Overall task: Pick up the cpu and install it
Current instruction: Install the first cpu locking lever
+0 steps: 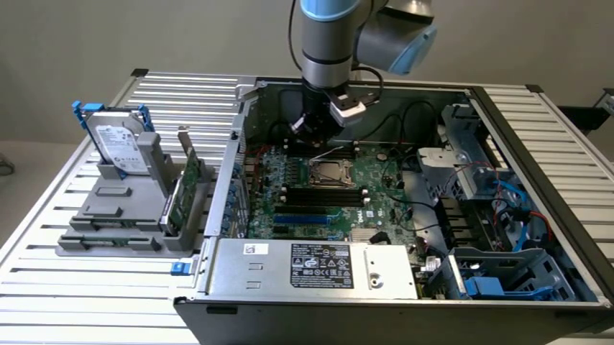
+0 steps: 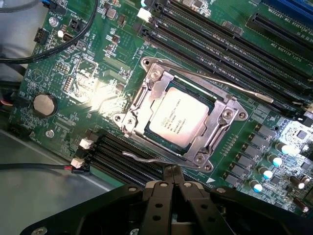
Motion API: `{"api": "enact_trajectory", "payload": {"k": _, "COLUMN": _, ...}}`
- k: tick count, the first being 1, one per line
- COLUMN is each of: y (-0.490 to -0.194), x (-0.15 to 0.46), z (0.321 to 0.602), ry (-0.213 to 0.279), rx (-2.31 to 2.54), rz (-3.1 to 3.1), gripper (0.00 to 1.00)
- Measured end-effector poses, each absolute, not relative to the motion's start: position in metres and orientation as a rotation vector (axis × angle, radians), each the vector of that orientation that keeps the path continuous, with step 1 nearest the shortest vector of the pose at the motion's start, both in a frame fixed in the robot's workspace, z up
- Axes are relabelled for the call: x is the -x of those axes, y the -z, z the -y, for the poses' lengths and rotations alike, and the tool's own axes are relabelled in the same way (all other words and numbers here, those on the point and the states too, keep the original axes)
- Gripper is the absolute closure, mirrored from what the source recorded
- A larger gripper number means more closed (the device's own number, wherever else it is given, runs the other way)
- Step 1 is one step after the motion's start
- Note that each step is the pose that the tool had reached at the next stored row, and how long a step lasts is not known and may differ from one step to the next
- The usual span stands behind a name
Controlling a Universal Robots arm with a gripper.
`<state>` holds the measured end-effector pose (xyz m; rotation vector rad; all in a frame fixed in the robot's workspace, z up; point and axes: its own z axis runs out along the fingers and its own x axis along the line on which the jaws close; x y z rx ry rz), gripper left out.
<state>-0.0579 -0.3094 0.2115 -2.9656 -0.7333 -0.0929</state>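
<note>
**CPU sits in its socket, claw clenched and empty above it**

In the wrist view the cpu lies flat inside the metal socket frame on the green motherboard, its printed lettering too small to read. The claw hangs just beside the socket edge, fingers pressed together and holding nothing; its base is cut off by the picture's edge. In the exterior view the arm hides part of the case's rear wall, and the claw hovers over the socket. The hard drive and green card stand upright in a grey holder on the bench, at the exterior view's left.
</note>
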Motion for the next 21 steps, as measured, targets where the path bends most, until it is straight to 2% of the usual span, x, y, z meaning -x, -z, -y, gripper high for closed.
{"api": "enact_trajectory", "payload": {"k": 21, "y": -0.2044, "x": 0.0487, "z": 0.3094, "ry": 0.102, "rx": 2.978, "rz": 0.737, "gripper": 0.89}}
